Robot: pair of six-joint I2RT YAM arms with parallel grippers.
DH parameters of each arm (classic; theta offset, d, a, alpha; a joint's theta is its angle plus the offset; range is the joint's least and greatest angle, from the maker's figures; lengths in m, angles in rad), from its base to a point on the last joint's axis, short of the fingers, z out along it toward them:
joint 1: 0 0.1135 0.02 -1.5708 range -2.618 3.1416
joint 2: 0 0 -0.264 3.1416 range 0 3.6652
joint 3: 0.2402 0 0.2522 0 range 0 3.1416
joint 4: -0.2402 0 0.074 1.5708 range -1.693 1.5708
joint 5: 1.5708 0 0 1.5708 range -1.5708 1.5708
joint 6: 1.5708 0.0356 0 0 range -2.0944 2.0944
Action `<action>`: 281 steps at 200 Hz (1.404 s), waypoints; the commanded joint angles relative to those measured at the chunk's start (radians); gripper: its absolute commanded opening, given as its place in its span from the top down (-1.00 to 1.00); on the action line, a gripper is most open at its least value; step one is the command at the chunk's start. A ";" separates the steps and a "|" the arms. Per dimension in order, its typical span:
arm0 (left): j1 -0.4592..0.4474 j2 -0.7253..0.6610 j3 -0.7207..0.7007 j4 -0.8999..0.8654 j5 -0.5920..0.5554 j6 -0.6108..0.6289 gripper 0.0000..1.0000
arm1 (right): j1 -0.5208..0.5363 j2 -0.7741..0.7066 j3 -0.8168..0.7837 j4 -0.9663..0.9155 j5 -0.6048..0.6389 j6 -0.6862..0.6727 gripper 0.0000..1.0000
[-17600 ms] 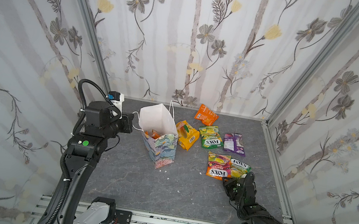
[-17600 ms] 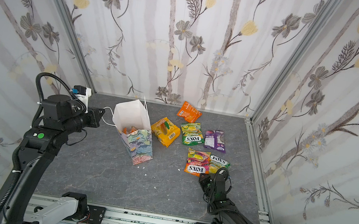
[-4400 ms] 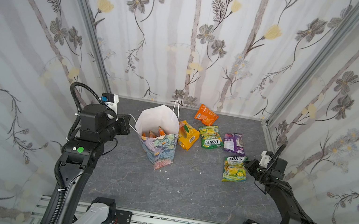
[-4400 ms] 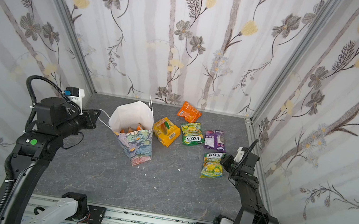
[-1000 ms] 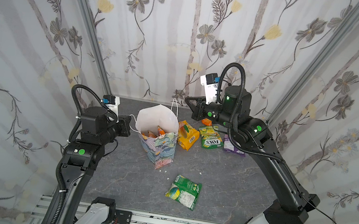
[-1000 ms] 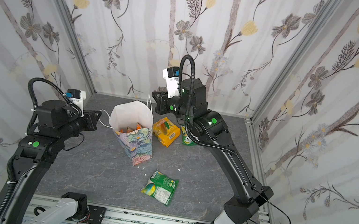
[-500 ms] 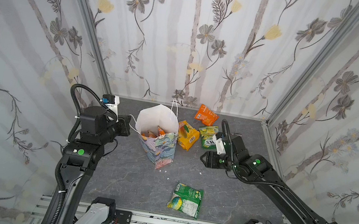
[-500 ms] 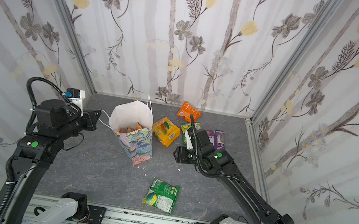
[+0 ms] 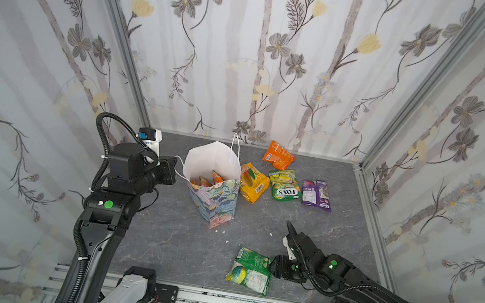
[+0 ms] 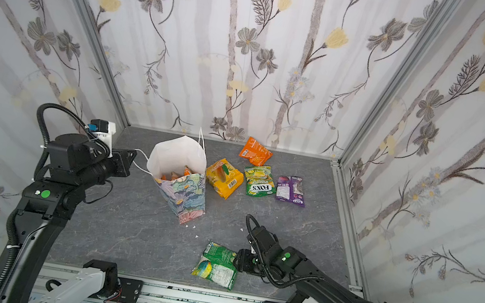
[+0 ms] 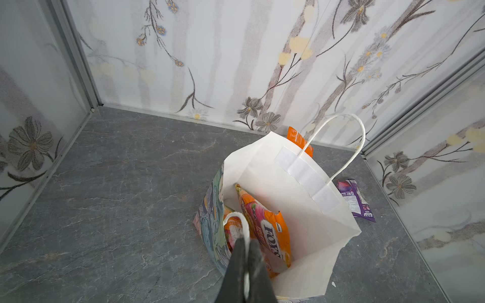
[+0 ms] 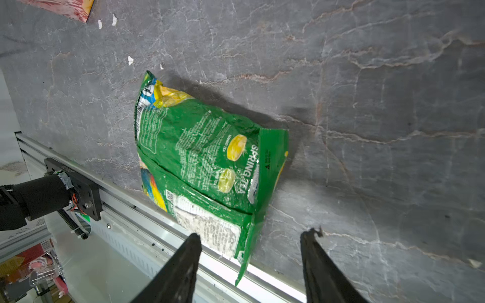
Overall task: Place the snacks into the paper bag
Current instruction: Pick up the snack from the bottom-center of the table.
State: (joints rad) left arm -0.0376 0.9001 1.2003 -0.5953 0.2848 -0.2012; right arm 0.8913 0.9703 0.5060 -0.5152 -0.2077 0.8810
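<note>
The paper bag (image 9: 212,184) (image 10: 182,182) (image 11: 301,189) stands upright and open at the middle left of the table. My left gripper (image 11: 246,244) (image 9: 173,169) is shut on its near white cord handle. Orange FOX'S snacks (image 11: 265,230) lie inside it. A green snack packet (image 9: 251,270) (image 10: 217,265) (image 12: 204,157) lies flat at the table's front edge. My right gripper (image 12: 253,233) (image 9: 273,266) is open and low, right beside the packet's right end, with only a corner of it between the fingers. More snacks lie right of the bag: orange (image 9: 279,155), yellow-orange (image 9: 252,182), green (image 9: 283,186), purple (image 9: 317,195).
An aluminium rail (image 9: 226,299) (image 12: 147,210) runs along the front edge just under the green packet. Small white scraps (image 9: 222,231) dot the floor near the bag's base. Flower-printed walls (image 9: 282,65) close in the back and both sides.
The right arm has swung from high beside the bag down to the table's front, and its jaws have opened. The green packet slid a little toward the front edge. The left arm held still.
</note>
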 commanded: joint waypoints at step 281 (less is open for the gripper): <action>0.001 -0.019 -0.013 0.025 0.001 0.010 1.00 | -0.038 0.008 -0.115 0.374 0.044 0.104 1.00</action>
State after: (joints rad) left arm -0.0376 0.8867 1.1885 -0.5953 0.2848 -0.1909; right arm 0.8684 1.0019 0.3622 -0.1978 -0.1841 0.9703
